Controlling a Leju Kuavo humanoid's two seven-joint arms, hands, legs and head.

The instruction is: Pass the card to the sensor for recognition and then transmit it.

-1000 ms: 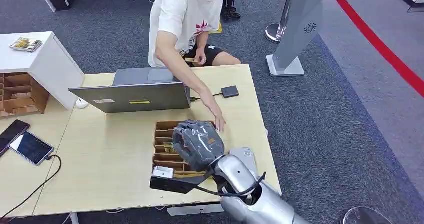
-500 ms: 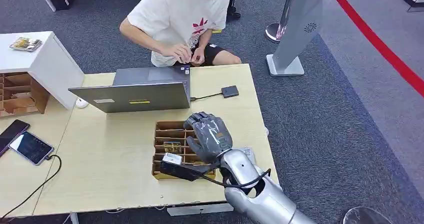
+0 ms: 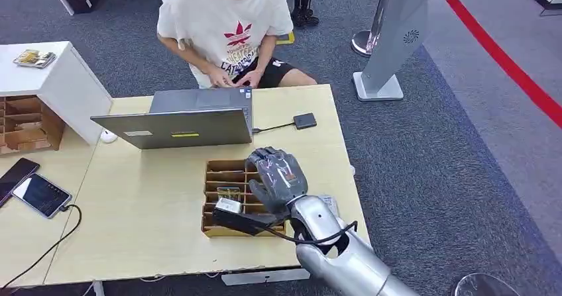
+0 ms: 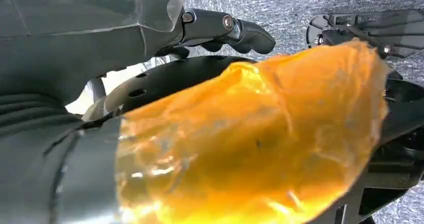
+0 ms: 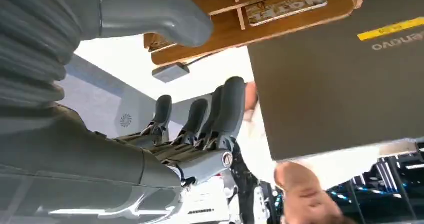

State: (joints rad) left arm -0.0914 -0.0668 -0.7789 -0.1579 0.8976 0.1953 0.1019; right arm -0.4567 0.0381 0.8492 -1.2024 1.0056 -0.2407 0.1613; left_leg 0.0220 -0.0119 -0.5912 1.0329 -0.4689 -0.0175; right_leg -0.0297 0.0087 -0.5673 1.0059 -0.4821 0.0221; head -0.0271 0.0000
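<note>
1. Right hand (image 3: 278,177): raised over the right part of the wooden card rack (image 3: 228,177) on the table (image 3: 146,223), fingers (image 5: 227,108) apart and only slightly bent, thumb (image 5: 150,11) well clear of them; it holds nothing and touches nothing (the right wrist view shows bare space between thumb and fingers).
2. Left hand (image 4: 90,68): seen in the left wrist view against grey carpet; the dark fingers (image 4: 235,31) reach forward with a slight curl. An orange translucent film covers much of that picture, so whether this hand holds anything cannot be told.
3. Card (image 3: 228,193): a small card with a yellowish printed face, standing in a middle slot of the rack, just left of the right hand and apart from it.
4. Sensor (image 3: 305,120): a small dark square on the table, wired to the laptop (image 3: 175,120), beyond the rack and well apart from the card.
5. Person (image 3: 225,31): in a white shirt, seated behind the laptop with both hands in his lap.
6. Two phones (image 3: 33,189): at the table's left edge.
</note>
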